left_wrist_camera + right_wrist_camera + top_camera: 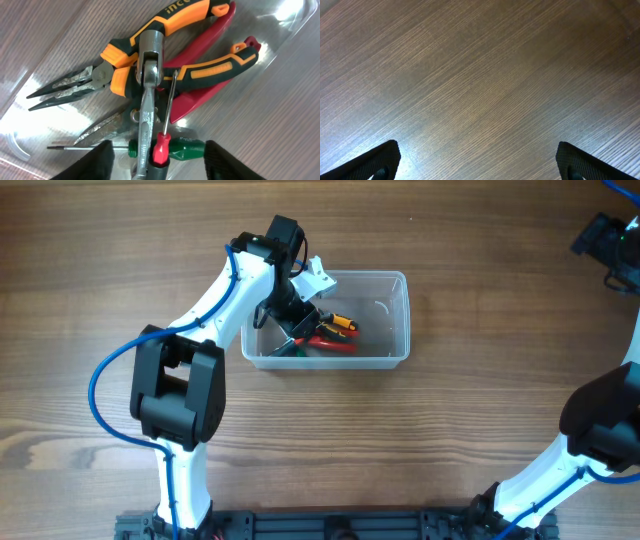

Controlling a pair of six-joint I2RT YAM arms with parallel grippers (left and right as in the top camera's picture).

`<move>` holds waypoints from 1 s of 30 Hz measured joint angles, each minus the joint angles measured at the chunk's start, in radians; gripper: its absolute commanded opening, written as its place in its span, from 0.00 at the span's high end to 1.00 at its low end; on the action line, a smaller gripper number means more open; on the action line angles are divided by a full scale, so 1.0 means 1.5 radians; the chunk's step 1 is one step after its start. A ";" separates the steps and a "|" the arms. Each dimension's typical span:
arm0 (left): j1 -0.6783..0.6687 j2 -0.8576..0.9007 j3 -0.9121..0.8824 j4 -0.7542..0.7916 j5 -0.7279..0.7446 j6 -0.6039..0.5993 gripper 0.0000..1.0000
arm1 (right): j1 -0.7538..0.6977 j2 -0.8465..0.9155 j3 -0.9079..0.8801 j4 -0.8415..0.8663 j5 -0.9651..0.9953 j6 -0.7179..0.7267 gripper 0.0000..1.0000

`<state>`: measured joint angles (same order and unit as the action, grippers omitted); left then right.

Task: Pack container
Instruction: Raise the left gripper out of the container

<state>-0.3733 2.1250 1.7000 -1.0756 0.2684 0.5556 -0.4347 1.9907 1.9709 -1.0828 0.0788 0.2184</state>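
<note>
The container [392,305] sits on the tabletop [480,430], far of centre. The left gripper [159,150] hangs spread inside its left end, above a wrench [149,65] and orange pliers [170,22] lettered "inc", the rest cut off. The right gripper [477,152] is spread over the tabletop.

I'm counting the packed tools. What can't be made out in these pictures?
- Overhead: the left gripper covers the left part of the container; tools there are too small to count.
- Left wrist: the silver tool runs off the bottom edge; the red pliers lie partly hidden under the orange pliers.
</note>
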 measured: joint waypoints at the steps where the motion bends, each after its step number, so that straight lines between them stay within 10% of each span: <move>1: 0.000 0.000 0.000 0.001 -0.001 -0.003 0.31 | 0.000 0.000 0.000 0.000 0.000 0.000 0.00; 11: 0.032 -0.008 0.088 -0.002 -0.006 -0.075 0.00 | 0.000 0.000 0.000 0.000 0.000 0.000 0.00; 30: 0.109 -0.308 0.121 -0.080 -0.006 -0.121 0.00 | 0.000 0.000 0.000 0.000 0.000 0.000 0.00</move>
<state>-0.2104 1.6630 1.8809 -1.1961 0.2600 0.3740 -0.4347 1.9907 1.9709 -1.0828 0.0788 0.2184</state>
